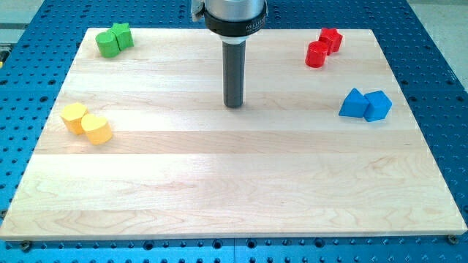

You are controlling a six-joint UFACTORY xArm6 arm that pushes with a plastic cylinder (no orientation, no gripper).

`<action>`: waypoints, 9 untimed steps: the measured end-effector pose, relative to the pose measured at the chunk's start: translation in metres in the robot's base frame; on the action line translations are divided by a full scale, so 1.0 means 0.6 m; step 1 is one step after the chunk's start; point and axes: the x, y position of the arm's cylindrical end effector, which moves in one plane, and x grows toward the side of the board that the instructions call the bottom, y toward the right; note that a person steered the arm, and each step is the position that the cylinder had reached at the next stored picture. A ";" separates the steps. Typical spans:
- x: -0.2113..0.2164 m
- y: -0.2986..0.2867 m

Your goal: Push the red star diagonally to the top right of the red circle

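Nearest to us, at the view's bottom, the pale wooden board surface lies bare. Farther up on the view's left sit two yellow blocks touching each other: a yellow lobed block and, just behind it, a yellow block of angular outline. On the view's right, a blue block and a blue wedge-like block touch side by side.

Near the middle our dark rod comes down, and my tip rests on the surface, well apart from every block. There is no gripper on this arm, so nothing is grasped, clenched or released; the rod can only push.

Farthest away, at the view's top left, a green round block touches a green block behind it. At the view's top right the small red circle block touches the small red star block, which already sits up and to the right of it.

We judge the approach step not yet begun. The next move, if any is needed, calls for circling my tip to the star's lower left without disturbing the circle, then a short diagonal nudge; the board's top edge is near, so little room remains
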 end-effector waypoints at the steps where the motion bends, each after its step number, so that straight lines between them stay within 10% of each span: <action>1: 0.000 0.000; 6: 0.003 0.006; 9: -0.058 0.282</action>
